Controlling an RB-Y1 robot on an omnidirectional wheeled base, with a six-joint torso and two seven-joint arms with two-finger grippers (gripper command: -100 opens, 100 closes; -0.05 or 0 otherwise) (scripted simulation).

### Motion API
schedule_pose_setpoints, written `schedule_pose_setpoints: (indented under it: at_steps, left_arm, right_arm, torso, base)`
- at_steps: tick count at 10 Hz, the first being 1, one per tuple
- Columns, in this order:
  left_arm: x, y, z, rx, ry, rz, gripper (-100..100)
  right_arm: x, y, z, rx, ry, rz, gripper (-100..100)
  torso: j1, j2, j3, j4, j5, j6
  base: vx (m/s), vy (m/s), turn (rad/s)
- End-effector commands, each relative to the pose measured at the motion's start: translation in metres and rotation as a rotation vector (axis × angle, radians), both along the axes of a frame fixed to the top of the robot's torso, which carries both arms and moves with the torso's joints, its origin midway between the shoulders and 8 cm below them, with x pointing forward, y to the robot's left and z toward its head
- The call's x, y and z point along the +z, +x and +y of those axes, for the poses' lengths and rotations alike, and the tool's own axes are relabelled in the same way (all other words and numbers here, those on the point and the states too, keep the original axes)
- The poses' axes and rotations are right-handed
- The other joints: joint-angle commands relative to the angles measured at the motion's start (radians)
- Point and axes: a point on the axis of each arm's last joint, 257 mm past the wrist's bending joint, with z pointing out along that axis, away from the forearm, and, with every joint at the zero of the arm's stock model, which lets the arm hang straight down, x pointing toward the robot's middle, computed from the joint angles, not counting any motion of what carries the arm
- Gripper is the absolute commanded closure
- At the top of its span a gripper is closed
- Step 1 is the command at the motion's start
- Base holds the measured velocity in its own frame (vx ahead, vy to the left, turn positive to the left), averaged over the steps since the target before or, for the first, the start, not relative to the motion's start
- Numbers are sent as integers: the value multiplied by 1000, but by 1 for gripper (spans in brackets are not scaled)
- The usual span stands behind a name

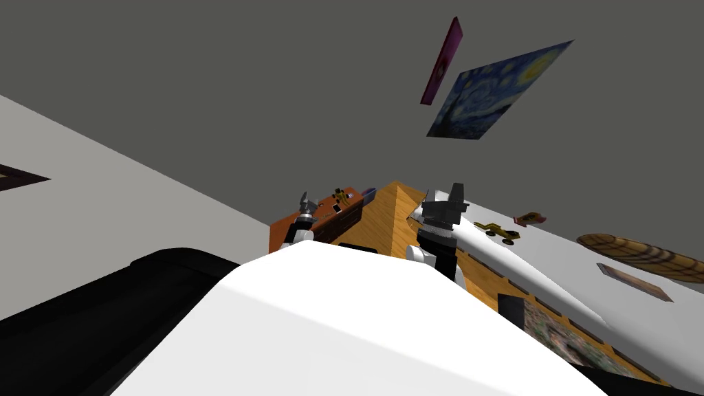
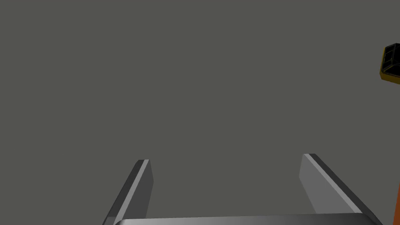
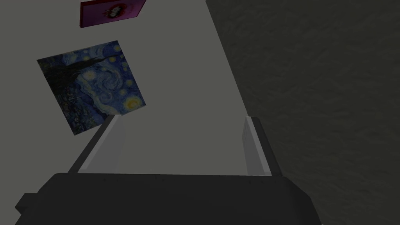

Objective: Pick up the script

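The left gripper (image 1: 304,200) is held over an orange-brown top (image 1: 347,216), its fingers spread and empty; a flat dark grey surface is faced in its wrist view, with open room ahead. The right gripper (image 1: 442,192) is raised over an adjoining wood-toned surface (image 1: 385,223), likewise released, with nothing between its fingers. Small things are scattered on the orange-brown top, among them a black-and-yellow thing (image 1: 338,194), seen larger at the edge of the left wrist view, and a small white-faced piece (image 1: 336,207); the script cannot be told for certain among them. A tan patterned oval thing (image 1: 646,256) lies well apart on a pale surface (image 1: 591,275), as does a yellow toy vehicle (image 1: 500,232); what the oval thing is, and whether it holds anything, cannot be made out
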Motion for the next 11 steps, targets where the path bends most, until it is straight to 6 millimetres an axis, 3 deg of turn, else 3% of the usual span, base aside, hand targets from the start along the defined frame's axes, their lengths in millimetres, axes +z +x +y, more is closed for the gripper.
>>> schedule_pose_setpoints:
  at_steps: [1,2,3,4,5,6,7,8,9,10,11]
  left_arm:
    - [-17,-2,4,1,-41,34,-100]
    - [-43,-1,9,3,-75,97,-100]
    - [-44,-1,11,4,-100,93,-100]
    - [-70,-1,15,6,-132,157,-100]
    - [-71,-1,16,8,-161,151,-100]
    - [-95,-2,19,8,-192,211,-100]
    - [-98,-2,20,11,-222,209,-100]
    - [-123,-4,22,11,-256,269,-100]
    - [-124,-5,23,14,-283,266,-100]
    - [-147,-7,24,12,-313,322,-100]
    - [-150,-8,25,16,-343,321,-100]
  right_arm:
    - [0,0,0,0,0,0,0]
    - [0,0,0,0,0,0,0]
    - [0,0,0,0,0,0,0]
    - [0,0,0,0,0,0,0]
    - [0,0,0,0,0,0,0]
    - [0,0,0,0,0,0,0]
    - [0,0,0,0,0,0,0]
    - [0,0,0,0,0,0,0]
    - [0,0,0,0,0,0,0]
    - [0,0,0,0,0,0,0]
    - [0,0,0,0,0,0,0]
  torso:
    - [0,0,0,0,0,0]
    - [0,0,0,0,0,0]
    - [0,0,0,0,0,0]
    - [0,0,0,0,0,0]
    - [0,0,0,0,0,0]
    - [0,0,0,0,0,0]
    - [1,0,0,0,0,0]
    - [0,0,0,0,0,-1]
    - [0,0,0,0,0,0]
    - [0,0,0,0,0,0]
    - [1,0,0,0,0,0]
  base:
    - [12,7,-57]
    - [14,8,-102]
    - [13,9,-54]
    - [17,8,-99]
    - [11,11,-60]
    - [14,12,-116]
    - [13,12,-56]
    - [14,13,-84]
    - [10,13,-67]
    - [12,16,-103]
    - [9,17,-61]
